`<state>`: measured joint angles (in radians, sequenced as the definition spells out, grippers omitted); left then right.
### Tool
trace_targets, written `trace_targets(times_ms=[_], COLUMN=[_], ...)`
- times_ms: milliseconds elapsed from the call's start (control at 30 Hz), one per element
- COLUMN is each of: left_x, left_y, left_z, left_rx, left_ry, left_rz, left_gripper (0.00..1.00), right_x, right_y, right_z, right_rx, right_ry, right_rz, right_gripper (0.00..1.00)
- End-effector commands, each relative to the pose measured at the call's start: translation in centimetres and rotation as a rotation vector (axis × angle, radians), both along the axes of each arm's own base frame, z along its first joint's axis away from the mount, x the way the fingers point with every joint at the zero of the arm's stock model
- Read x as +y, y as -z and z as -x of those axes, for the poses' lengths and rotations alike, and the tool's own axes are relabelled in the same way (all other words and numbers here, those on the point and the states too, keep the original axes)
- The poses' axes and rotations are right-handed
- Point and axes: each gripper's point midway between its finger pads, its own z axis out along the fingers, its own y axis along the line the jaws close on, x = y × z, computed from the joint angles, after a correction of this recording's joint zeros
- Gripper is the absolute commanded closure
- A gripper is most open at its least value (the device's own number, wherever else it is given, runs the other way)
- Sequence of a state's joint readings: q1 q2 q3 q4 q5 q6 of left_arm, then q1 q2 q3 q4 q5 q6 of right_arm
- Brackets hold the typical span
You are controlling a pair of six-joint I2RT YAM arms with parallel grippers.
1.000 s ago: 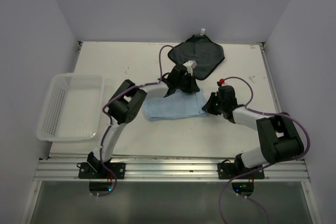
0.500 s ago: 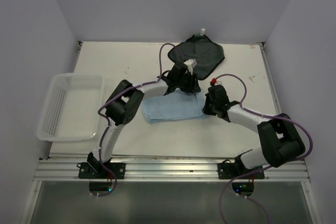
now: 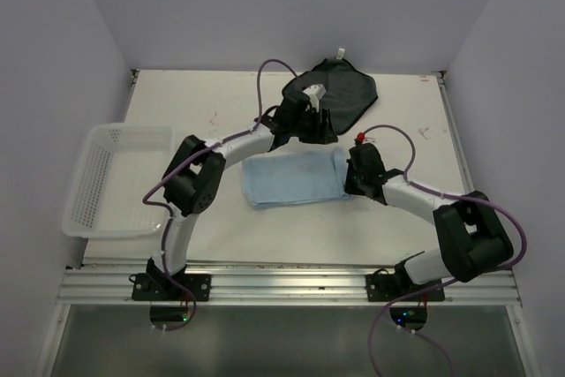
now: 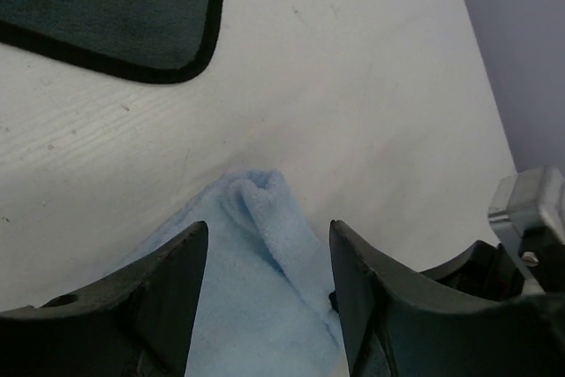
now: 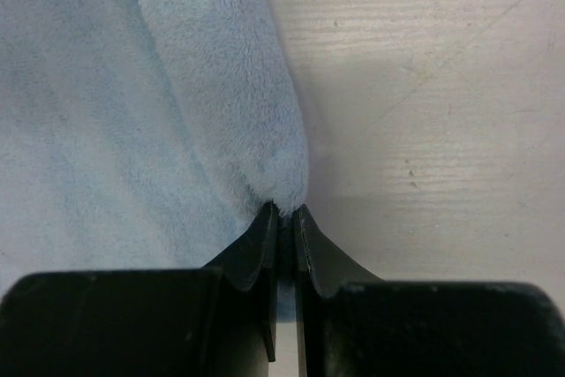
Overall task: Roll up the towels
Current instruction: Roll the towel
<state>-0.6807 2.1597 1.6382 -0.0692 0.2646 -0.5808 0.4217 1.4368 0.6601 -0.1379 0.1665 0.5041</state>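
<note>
- Two towels: blue towel [image 3: 296,178] barely begun rolling; dark towel [image 3: 340,94] lay flat, far edge.
- Right claw [image 5: 282,214] pinched shut on blue towel's fold; left claw [image 4: 269,245] stood open, empty, likely needing a regrip.

- Top view: fixed, high above and behind the arm bases, tilted down and forward. Far off; the whole table [image 3: 221,112] and both arms are in frame.
- Left wrist view: low over the table, facing its far right part, looking out between the left gripper [image 4: 269,240] fingers. Near. The dark towel [image 4: 106,6] sits at upper left.
- Right wrist view: very close, pointing steeply down past the right gripper [image 5: 284,211] tips.
- Shared: all three catch the right end of the light blue towel [image 3: 296,178]. The left wrist view also clips the right arm [image 4: 525,214].
</note>
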Motion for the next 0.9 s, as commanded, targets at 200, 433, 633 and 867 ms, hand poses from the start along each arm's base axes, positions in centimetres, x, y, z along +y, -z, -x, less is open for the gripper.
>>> trace_targets(times_ms=[200, 433, 633, 867], left_x=[-3.5, -4.0, -4.2, -4.7], left_y=[-3.9, -1.8, 1.1, 3.0], left_z=[1.4, 1.6, 2.0, 1.9], left_rx=[0.082, 0.129, 0.159, 0.191], left_ry=[0.058, 0.048, 0.043, 0.048], left_rz=[0.25, 0.253, 0.204, 0.203], left_gripper=[0.38, 0.38, 0.39, 0.39], right_x=[-1.0, -0.8, -0.7, -0.9], right_y=[-0.1, 0.1, 0.5, 0.5], right_z=[0.0, 0.0, 0.1, 0.2], right_rx=[0.0, 0.002, 0.011, 0.008], right_ry=[0.023, 0.023, 0.025, 0.028], right_rz=[0.051, 0.048, 0.04, 0.05], right_gripper=[1.0, 1.0, 1.0, 1.0])
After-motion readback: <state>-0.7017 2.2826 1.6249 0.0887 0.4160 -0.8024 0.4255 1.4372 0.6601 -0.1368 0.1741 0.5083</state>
